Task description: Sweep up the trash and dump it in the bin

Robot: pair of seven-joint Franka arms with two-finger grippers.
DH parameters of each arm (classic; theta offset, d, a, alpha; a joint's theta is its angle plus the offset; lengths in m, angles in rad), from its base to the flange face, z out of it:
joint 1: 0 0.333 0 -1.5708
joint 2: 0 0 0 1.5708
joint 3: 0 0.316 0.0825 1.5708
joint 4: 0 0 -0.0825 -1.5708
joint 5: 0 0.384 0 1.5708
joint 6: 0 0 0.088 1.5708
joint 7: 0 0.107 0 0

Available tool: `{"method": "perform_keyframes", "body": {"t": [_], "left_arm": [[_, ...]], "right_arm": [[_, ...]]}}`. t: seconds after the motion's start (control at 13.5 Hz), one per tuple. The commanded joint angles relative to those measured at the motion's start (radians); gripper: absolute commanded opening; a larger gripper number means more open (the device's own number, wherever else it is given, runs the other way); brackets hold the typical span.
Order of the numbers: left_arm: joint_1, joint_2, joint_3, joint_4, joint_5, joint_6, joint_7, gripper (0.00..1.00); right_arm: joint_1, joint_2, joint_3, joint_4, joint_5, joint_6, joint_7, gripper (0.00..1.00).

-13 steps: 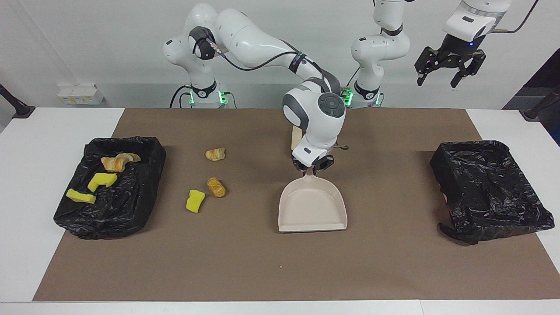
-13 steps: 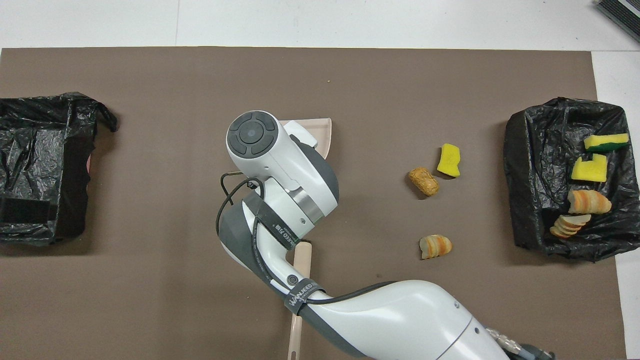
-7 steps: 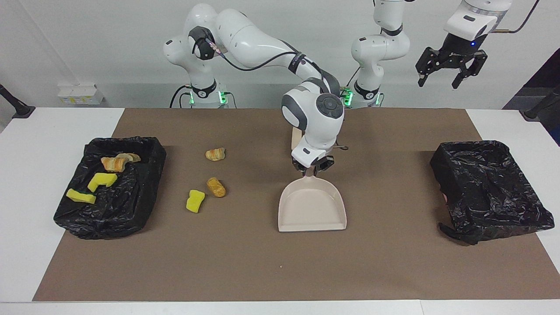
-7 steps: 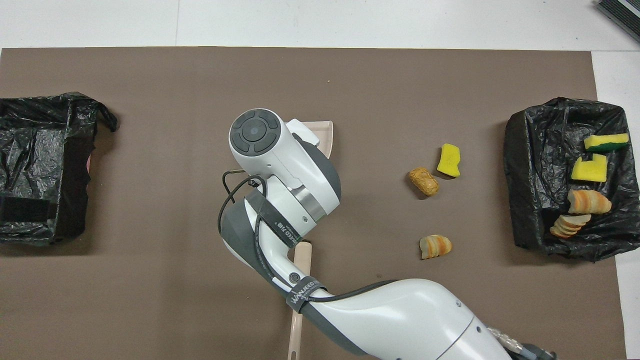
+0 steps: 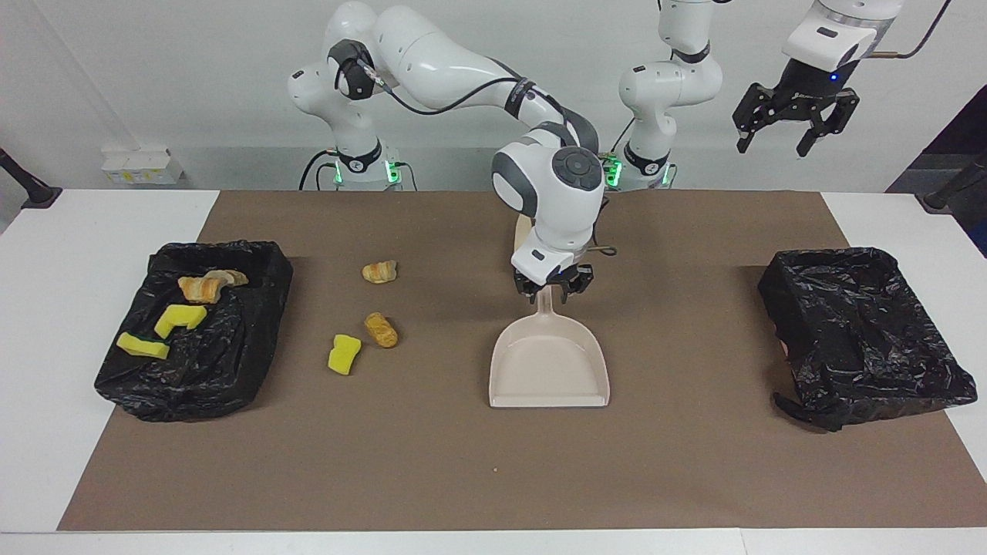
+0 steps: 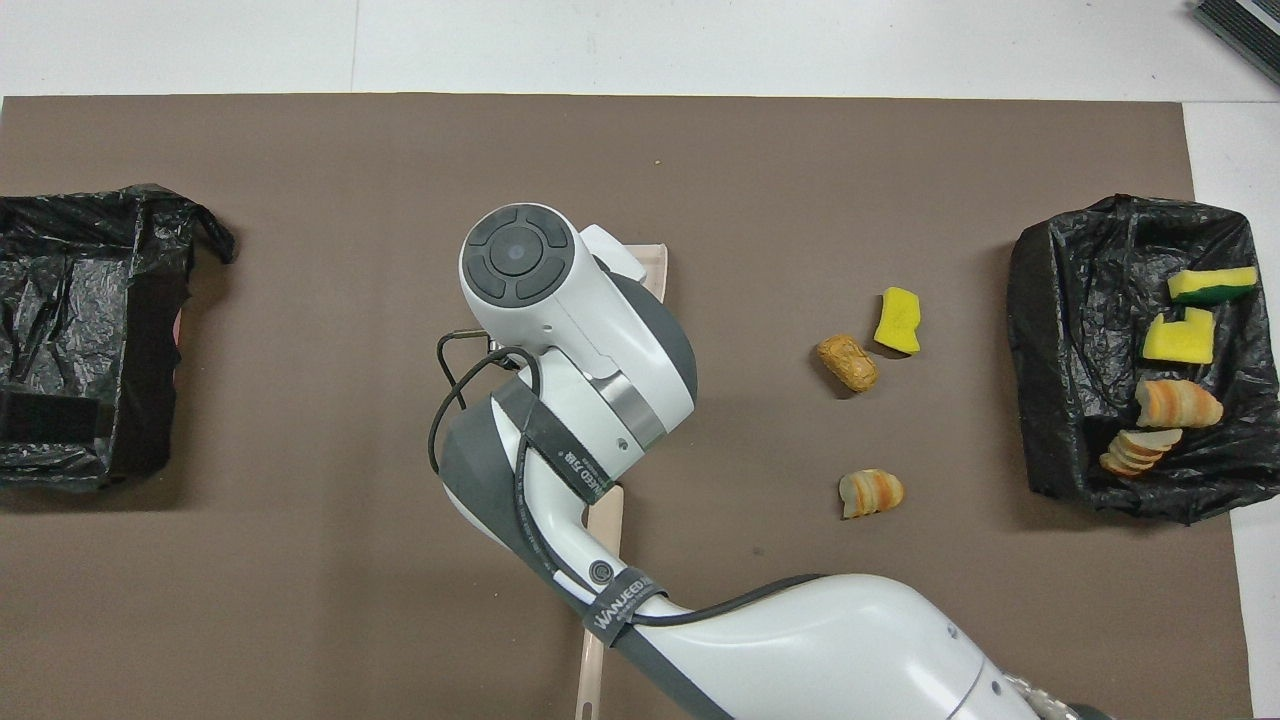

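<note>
The bin [image 5: 193, 327] at the right arm's end of the mat [image 5: 432, 462] is holding four trash pieces [image 5: 183, 316]; the other bin [image 5: 860, 331] is showing only black liner. Three pieces [image 5: 370, 327] are lying on open mat near the filled bin. The right gripper [image 5: 552, 288] is hanging over the dustpan [image 5: 549, 370] handle, jaws partly apart. The left gripper [image 5: 788, 127] is waiting high, jaws apart.

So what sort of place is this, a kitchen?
More likely a robotics lab: two white robot arms at a white table with a brown mat, black-lined bins and toy bread and sponge trash.
</note>
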Motion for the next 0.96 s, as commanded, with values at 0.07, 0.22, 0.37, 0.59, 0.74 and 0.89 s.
{"method": "perform_keyframes", "body": {"t": [0.07,0.22,0.37,0.59,0.74,0.89], "left_arm": [[-0.005,0.010,0.000,-0.027,-0.005,0.123,-0.011,1.00],[-0.006,0.039,-0.004,-0.022,-0.007,0.181,-0.034,1.00],[-0.032,0.102,-0.020,-0.014,-0.005,0.285,-0.141,1.00],[-0.096,0.198,-0.020,-0.001,-0.002,0.404,-0.236,1.00],[-0.178,0.276,-0.020,0.000,-0.002,0.479,-0.299,1.00],[-0.235,0.336,-0.020,0.001,0.000,0.536,-0.319,1.00]], "right_arm": [[0.010,-0.203,0.007,-0.252,0.031,0.003,0.036,0.63],[0.028,-0.323,0.007,-0.401,0.058,0.008,0.030,0.62],[0.056,-0.427,0.008,-0.535,0.071,0.005,0.013,0.64],[0.100,-0.528,0.007,-0.716,0.184,0.024,0.027,0.87],[0.140,-0.620,0.007,-0.883,0.215,0.117,0.034,0.90],[0.168,-0.708,0.008,-1.050,0.218,0.236,0.077,0.91]]}}
